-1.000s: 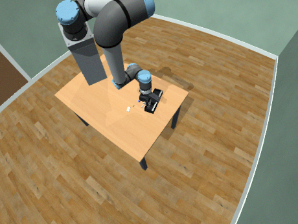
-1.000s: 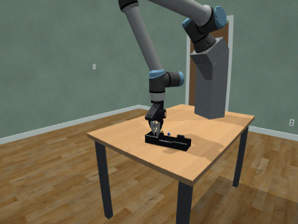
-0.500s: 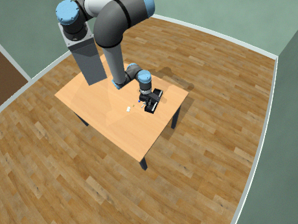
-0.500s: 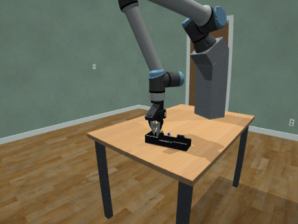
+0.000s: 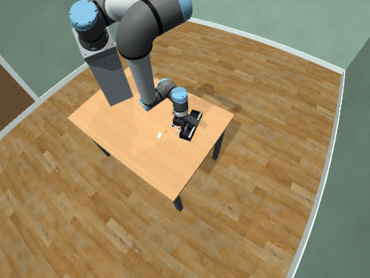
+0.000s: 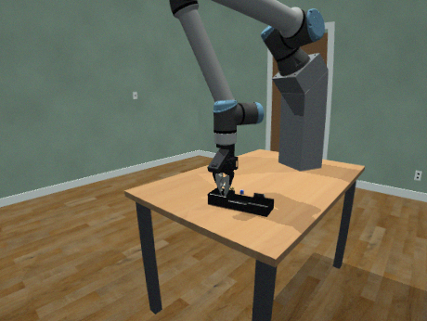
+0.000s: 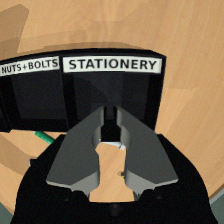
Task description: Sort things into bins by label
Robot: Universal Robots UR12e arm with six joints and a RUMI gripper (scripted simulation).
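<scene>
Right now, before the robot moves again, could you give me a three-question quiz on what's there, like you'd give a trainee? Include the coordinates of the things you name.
1. Fill in the word: in the wrist view, the label to the right of the NUTS+BOLTS label (image 7: 30,66) reads ____.

2. Multiple choice: what colour is the thin thing (image 7: 44,137) lying just outside the NUTS+BOLTS bin?
a) red
b) green
c) orange

3. True or false: the row of bins (image 5: 186,137) (image 6: 239,203) (image 7: 159,95) is lying upside down on the table (image 5: 161,169) (image 6: 186,186) (image 7: 190,100).

Key: 1. STATIONERY; 2. b; 3. false

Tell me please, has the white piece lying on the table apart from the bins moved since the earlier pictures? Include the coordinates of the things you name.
No. The white piece (image 5: 159,136) shows no shift against the table's front edge in the top view.
</scene>
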